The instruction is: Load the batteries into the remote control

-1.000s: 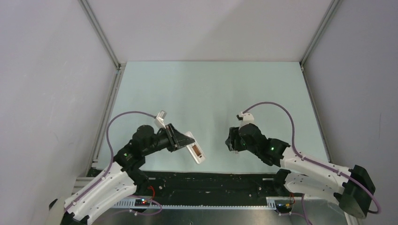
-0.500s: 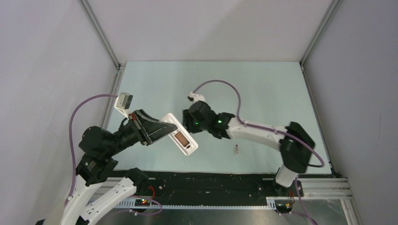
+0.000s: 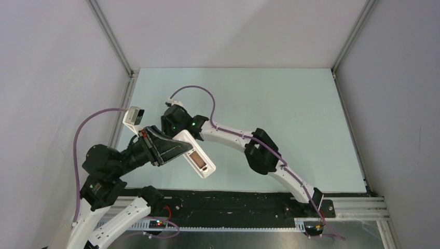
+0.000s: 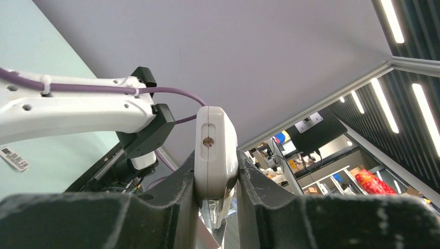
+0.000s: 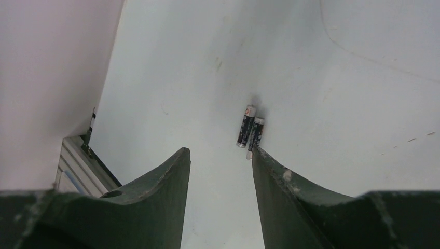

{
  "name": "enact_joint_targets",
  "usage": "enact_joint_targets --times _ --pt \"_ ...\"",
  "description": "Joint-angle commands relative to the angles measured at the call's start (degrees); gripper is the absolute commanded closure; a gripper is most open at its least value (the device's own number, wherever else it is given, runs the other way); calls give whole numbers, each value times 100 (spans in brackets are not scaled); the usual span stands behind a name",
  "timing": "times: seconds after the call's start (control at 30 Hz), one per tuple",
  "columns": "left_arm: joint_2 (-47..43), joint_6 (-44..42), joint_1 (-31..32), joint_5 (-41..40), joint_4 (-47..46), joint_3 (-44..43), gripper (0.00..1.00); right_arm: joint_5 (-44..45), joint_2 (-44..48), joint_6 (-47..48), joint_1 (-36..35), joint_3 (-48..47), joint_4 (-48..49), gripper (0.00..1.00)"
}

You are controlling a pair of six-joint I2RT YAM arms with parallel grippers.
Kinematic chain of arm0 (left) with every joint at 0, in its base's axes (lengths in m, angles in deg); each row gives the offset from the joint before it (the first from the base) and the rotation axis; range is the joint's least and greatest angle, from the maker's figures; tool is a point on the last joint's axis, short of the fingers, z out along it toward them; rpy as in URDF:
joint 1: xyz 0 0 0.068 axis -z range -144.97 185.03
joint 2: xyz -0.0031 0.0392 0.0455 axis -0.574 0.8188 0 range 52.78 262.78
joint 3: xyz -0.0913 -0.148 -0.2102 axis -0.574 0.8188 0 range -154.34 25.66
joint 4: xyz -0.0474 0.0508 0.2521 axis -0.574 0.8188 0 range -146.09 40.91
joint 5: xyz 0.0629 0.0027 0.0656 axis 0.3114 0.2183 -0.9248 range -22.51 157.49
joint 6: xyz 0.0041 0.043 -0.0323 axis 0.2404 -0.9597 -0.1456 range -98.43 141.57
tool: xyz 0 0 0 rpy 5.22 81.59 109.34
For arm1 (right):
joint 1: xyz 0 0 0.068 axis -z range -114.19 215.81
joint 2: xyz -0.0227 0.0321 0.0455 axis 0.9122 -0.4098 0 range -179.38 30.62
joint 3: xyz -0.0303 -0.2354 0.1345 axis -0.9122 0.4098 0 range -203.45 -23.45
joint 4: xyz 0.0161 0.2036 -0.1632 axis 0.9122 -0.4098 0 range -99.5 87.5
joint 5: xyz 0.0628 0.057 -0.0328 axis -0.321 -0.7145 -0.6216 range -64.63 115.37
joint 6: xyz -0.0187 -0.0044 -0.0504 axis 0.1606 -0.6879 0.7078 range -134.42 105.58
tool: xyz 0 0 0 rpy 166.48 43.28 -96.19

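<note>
Top view, left tool: the left tool [image 3: 181, 147] is clamped on one end of a small white rectangular plastic remote control [image 3: 200, 162] and holds it clear of the pale green surface [image 3: 270, 98].
Top view, remote control: it is tilted, with a brownish rectangular recess on the face turned up to the camera.
Top view, right tool: the white right arm [image 3: 233, 137] reaches across the surface to the left side. Its dark right tool [image 3: 167, 124] sits just behind the left tool. From above, how far it is spread cannot be told.
Left wrist view, remote control [image 4: 215, 150]: it is seen edge-on and upright, pinched between the two dark fingers [image 4: 176, 199], with a screw head in a slot on its narrow edge.
Left wrist view, background: the right arm [image 4: 78, 111] and its purple cable [image 4: 176, 93] pass beyond it.
Right wrist view, right tool [image 5: 220, 151]: the fingers [image 5: 155, 181] are partly open and hold nothing.
Right wrist view, batteries: two tiny dark cylindrical batteries [image 5: 246, 126] with lighter ends lie side by side, touching each other, on the surface [image 5: 337, 104]. They sit just beyond the fingertips and close to one tip. Whether that tip touches them cannot be told.
</note>
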Motion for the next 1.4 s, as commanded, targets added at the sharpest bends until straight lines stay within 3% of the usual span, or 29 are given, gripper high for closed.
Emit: enact_joint_targets --times 0.0,0.7,1.0,1.37 --pt "-59 111 -28 192 -68 -36 100 -6 -238 -214 -48 -452 -312 48" --pt "-153 1 -30 268 136 29 100 208 -1011 -152 -175 -789 -305 42" --pt "-221 -33 -27 250 237 73 100 525 -1238 66 -303 -989 -473 33" --pt "-236 -56 -31 261 271 178 100 755 -1532 87 -319 -1057 -811 41"
